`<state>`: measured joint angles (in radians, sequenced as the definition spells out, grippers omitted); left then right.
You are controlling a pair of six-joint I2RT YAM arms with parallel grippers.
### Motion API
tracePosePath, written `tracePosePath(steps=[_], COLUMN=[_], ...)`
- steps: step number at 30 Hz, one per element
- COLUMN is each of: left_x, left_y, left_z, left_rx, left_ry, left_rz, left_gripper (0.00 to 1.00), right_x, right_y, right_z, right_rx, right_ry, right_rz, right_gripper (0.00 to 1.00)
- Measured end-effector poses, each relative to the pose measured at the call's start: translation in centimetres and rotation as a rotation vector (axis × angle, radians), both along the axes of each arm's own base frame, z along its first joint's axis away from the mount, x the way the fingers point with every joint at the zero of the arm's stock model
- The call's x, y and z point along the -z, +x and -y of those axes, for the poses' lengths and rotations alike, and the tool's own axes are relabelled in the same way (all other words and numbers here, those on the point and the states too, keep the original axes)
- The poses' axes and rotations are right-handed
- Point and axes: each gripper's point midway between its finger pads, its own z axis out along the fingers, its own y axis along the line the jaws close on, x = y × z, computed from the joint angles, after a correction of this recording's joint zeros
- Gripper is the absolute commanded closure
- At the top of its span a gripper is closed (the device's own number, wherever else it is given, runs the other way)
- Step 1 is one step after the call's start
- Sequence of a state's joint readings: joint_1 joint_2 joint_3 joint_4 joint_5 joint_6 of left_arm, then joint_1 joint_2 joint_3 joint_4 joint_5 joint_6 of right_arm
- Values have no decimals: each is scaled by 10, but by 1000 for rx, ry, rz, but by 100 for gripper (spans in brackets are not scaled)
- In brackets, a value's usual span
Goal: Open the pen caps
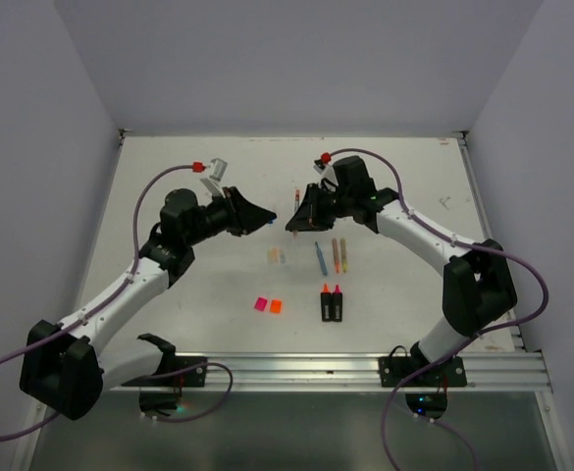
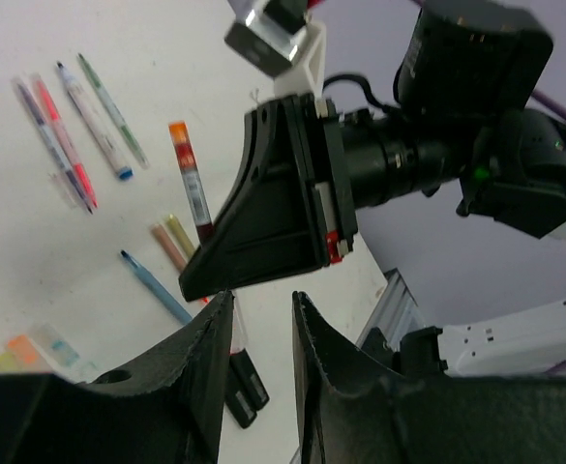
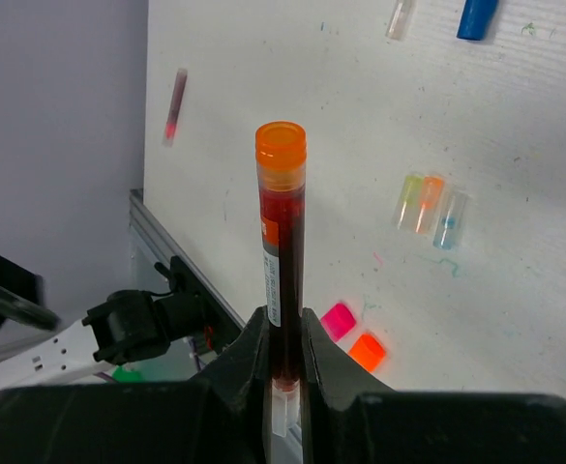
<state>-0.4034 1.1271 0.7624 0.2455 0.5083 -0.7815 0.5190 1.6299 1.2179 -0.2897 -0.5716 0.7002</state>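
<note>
Orange cap (image 3: 281, 147) is still on the red pen (image 3: 281, 251) clamped by the right gripper (image 3: 281, 336) beyond the black highlighters (image 1: 331, 306), the left gripper (image 2: 261, 302) parted and empty, while pulled caps (image 1: 260, 304) lie left of them.

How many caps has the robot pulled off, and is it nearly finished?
Partly. A pink cap, a stubby orange cap and three tiny caps lie loose on the table. The right gripper clamps a red pen with its orange end cap on. The left gripper is open and empty beside it. That cap is left.
</note>
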Motion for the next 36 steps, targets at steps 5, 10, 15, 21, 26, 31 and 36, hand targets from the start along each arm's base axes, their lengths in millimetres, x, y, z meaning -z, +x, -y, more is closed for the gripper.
tracePosePath(steps=[5, 10, 15, 21, 26, 31, 36], left_x=[28, 27, 37, 47, 48, 46, 42], left_y=[-26, -32, -32, -30, -26, -21, -20], left_z=[19, 32, 41, 46, 50, 50, 46], left_rx=[88, 136, 162, 177, 187, 191, 179], left_ry=[22, 3, 11, 20, 21, 70, 112], left_rz=[-62, -42, -58, -77, -69, -52, -25], left_gripper=[67, 67, 67, 67, 67, 66, 65], right_x=[-4, -13, -23, -28, -26, -25, -29], right_y=[1, 2, 3, 6, 10, 8, 8], right_z=[-1, -6, -12, -13, -11, -12, -15], right_rx=[2, 5, 9, 27, 49, 48, 36], right_ry=[11, 52, 107, 140, 161, 173, 193], right_rz=[-2, -16, -31, -42, -55, -70, -60], right_gripper=[100, 100, 100, 100, 100, 100, 100])
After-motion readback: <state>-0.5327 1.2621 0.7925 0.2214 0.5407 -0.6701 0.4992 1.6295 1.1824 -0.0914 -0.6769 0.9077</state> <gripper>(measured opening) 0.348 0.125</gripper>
